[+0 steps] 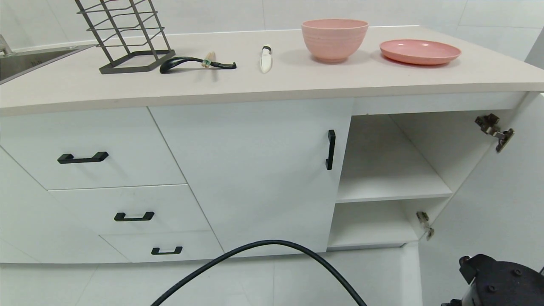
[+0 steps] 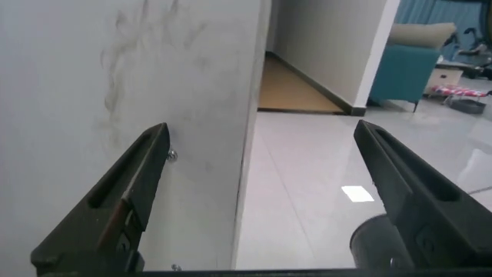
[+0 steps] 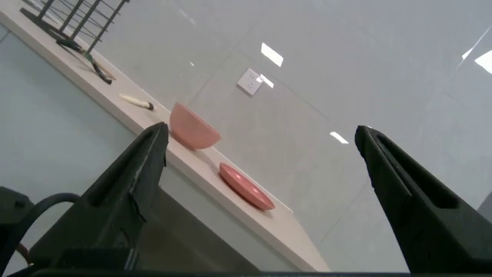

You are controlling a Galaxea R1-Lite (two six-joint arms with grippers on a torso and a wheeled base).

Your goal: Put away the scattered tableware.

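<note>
Your left hand (image 2: 261, 127) hangs released, jaws wide apart, close beside a white panel. Your right hand (image 3: 261, 129) is released too, holding nothing, low and looking up at the surface (image 1: 297, 80). The cabinet door (image 1: 493, 199) stands open on the right. On the surface, a black spoon (image 1: 170, 65) lies just beside the rack (image 1: 127, 69), with a white utensil (image 1: 266, 59) near it. The bowl (image 1: 334, 38) and plate (image 1: 420, 51) sit farther right.

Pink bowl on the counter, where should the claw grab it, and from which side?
Probably the rim: the pink bowl stands upright with its mouth open, so come down from above and straddle the wall at the near edge.
</note>
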